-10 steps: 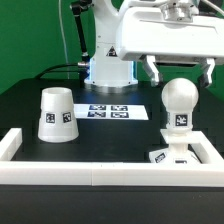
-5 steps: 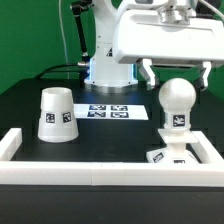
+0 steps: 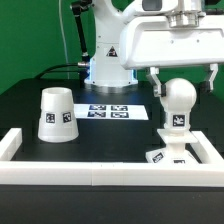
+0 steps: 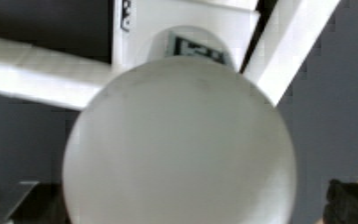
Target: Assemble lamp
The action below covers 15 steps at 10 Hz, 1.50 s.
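Observation:
The white bulb (image 3: 177, 100) stands upright on the flat square base (image 3: 160, 157) at the exterior view's front right, inside the corner of the rail. My gripper (image 3: 184, 80) is open just above it, with one finger on each side of the ball head and not touching it. In the wrist view the ball head (image 4: 185, 140) fills most of the picture, and my dark fingertips (image 4: 357, 200) show only at the edges. The tapered shade (image 3: 55, 115) stands wide end down on the black table at the exterior view's left, far from my gripper.
The marker board (image 3: 108, 112) lies flat at the table's middle back. A long white border rail (image 3: 90, 176) runs along the front, with short arms at both sides. The arm's white pedestal (image 3: 108, 68) stands behind the board.
My gripper has moved toward the exterior view's right and a little lower, so its fingers now flank the bulb's head. The bulb and base have shifted slightly to the left; the shade has not moved.

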Motion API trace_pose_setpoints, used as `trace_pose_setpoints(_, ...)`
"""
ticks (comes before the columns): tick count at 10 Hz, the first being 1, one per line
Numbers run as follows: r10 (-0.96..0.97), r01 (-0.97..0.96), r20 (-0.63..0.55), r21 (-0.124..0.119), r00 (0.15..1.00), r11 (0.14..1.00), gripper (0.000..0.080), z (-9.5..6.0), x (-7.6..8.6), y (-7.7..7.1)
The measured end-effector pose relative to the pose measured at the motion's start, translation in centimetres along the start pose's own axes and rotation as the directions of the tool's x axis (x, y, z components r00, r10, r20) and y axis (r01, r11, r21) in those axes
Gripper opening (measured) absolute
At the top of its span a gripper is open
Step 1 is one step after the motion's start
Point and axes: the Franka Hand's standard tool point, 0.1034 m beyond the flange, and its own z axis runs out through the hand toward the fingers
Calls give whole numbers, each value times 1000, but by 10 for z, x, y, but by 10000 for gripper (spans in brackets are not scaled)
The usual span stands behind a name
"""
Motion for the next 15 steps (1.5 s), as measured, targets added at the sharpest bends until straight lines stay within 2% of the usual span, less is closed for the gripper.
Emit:
trace_pose_setpoints(3,-6,2,127,33,992,999,698,3,-1,0)
trace_pose_setpoints(8,-39,36,101,27,994,999,698,6,0,8)
trace_pose_setpoints(9,-50,48,95,26,994,999,578,6,1,11)
trace_pose_setpoints(13,-33,31,92,24,995,999,574,6,2,12)
trace_pose_setpoints(15,110,-112,94,14,989,994,574,6,1,11)
